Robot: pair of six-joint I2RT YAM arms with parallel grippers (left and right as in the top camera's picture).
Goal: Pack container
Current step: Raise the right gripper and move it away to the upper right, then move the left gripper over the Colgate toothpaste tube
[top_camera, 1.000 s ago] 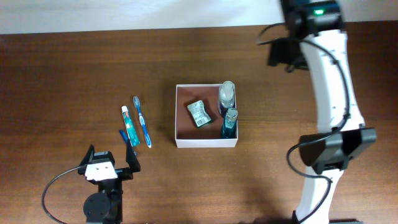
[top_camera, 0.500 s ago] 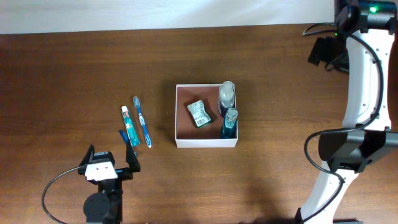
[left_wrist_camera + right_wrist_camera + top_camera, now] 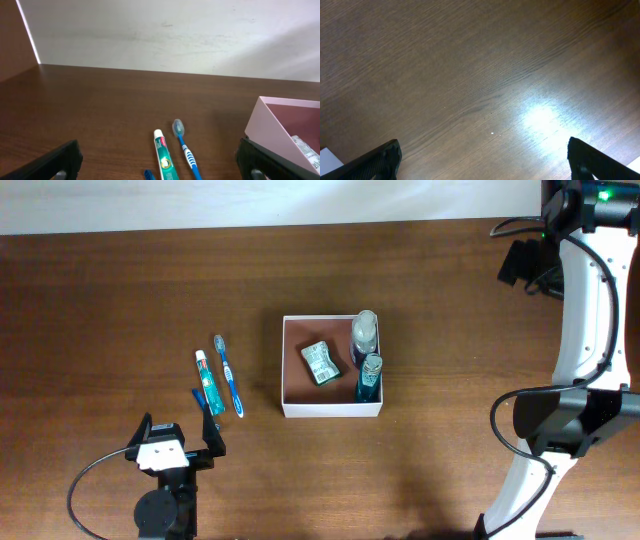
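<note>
The brown desk (image 3: 120, 300) carries everything, and the container (image 3: 330, 409) sits at its middle, a white-walled square with a reddish-brown floor. The right claw (image 3: 485, 157) is far off at the far right, well apart from the box, its fingers spread with only bare wood between them. The left claw (image 3: 178, 435) hangs at the near left, also released and holding nothing, looking over the loose items toward the box. Inside the container, along its right wall, are a clear bottle (image 3: 364, 330) at the far side and a blue bottle (image 3: 369, 377) nearer, with the green-white packet (image 3: 320, 362) beside them toward the middle. Left of the box, apart from it, the toothpaste tube (image 3: 207, 383) and the toothbrush (image 3: 229, 375) lie side by side on the desk, and a small blue piece (image 3: 198, 394) lies just beside the tube; what it is cannot be made out. The packing looks partly done, with three things in and these left out. The step in hand seems to be a handover between picks, and the left claw is far better placed for the next one. It would need to reach forward, come down over the toothbrush or the tube, pinch across its narrow width, then carry it right into the free left part of the box.
</note>
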